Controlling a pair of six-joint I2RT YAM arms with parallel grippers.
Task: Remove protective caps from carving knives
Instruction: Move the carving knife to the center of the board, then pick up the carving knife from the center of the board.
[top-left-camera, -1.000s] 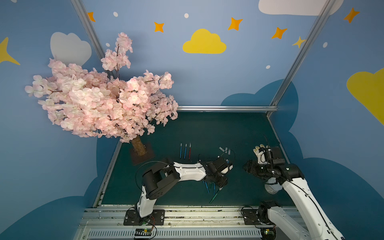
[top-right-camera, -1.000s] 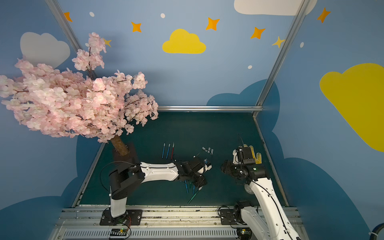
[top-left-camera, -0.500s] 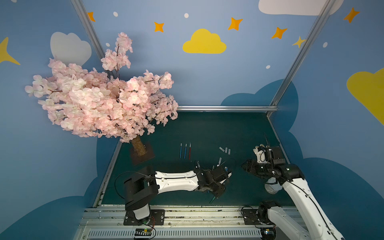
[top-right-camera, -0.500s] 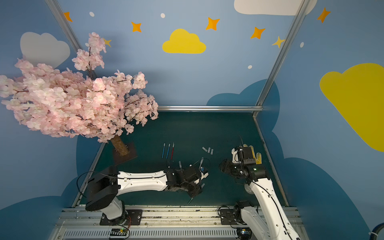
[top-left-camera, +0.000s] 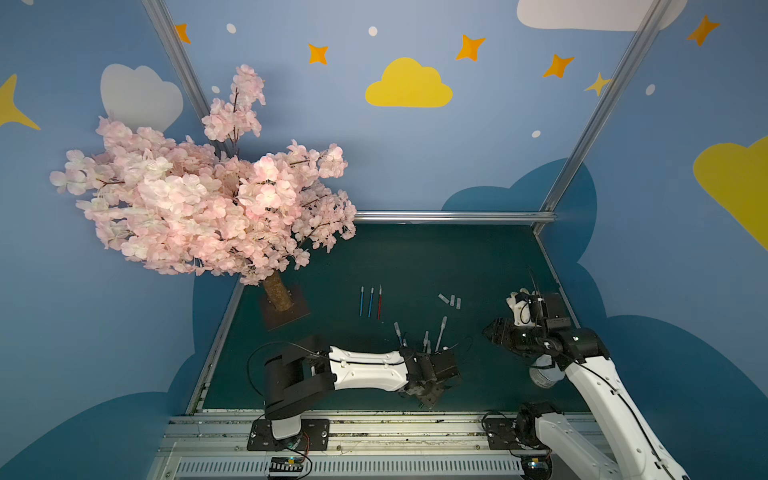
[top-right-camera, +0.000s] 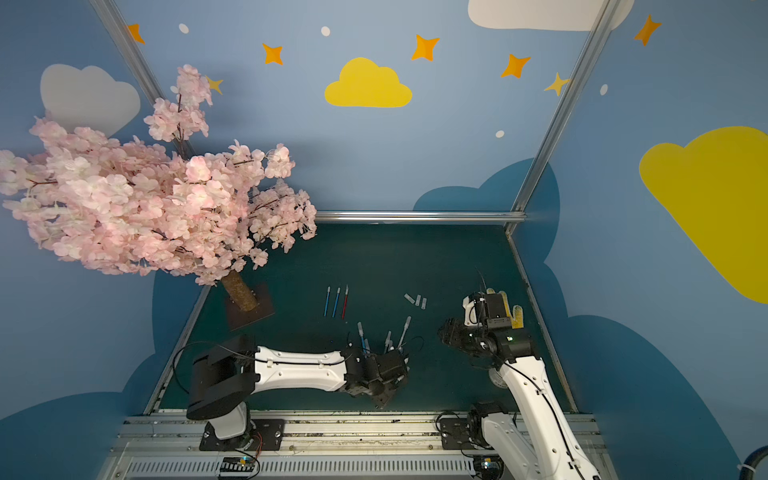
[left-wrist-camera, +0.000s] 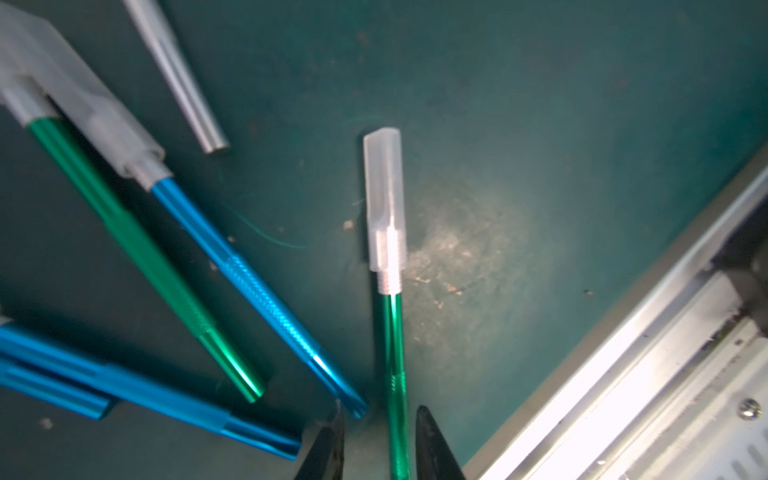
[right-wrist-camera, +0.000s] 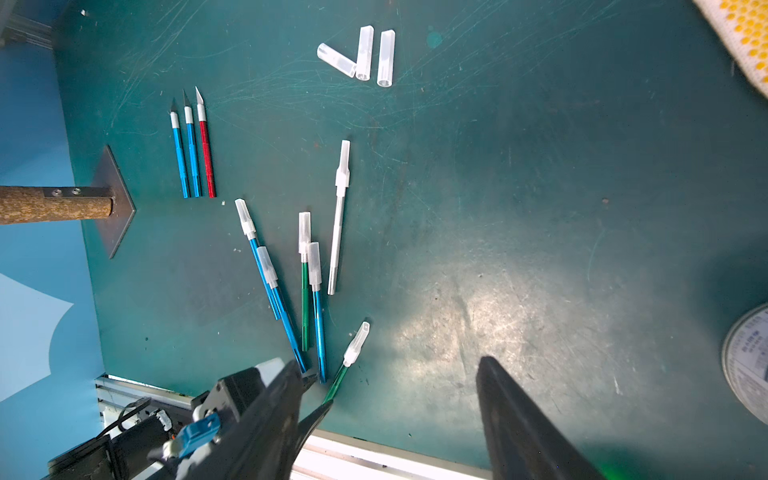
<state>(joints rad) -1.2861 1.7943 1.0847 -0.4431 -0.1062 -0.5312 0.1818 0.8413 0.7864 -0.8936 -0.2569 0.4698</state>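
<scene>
My left gripper (left-wrist-camera: 380, 409) is low over the mat near the front rail, open, its jaws straddling the handle of a green carving knife (left-wrist-camera: 392, 332) with a gap on one side. That knife wears a translucent protective cap (left-wrist-camera: 384, 199). The right wrist view shows the same knife (right-wrist-camera: 336, 384), and several more capped knives (right-wrist-camera: 305, 274) fanned out beside it. Two blue and one red uncapped knives (right-wrist-camera: 192, 153) lie in a row, and three loose caps (right-wrist-camera: 361, 54) lie farther back. My right gripper (right-wrist-camera: 386, 361) hovers open and empty to the right (top-left-camera: 490, 330).
A pink blossom tree (top-left-camera: 208, 199) on a dark base plate (top-left-camera: 286, 313) stands at the left back. A white and yellow glove (right-wrist-camera: 744, 37) and a round white tin (right-wrist-camera: 748, 365) sit by the right edge. The metal rail (left-wrist-camera: 623, 374) borders the mat close to the left gripper.
The left arm has swung from over the knife pile toward the front rail and lowered, and its jaws have narrowed around the green knife's handle. The right arm has barely moved.
</scene>
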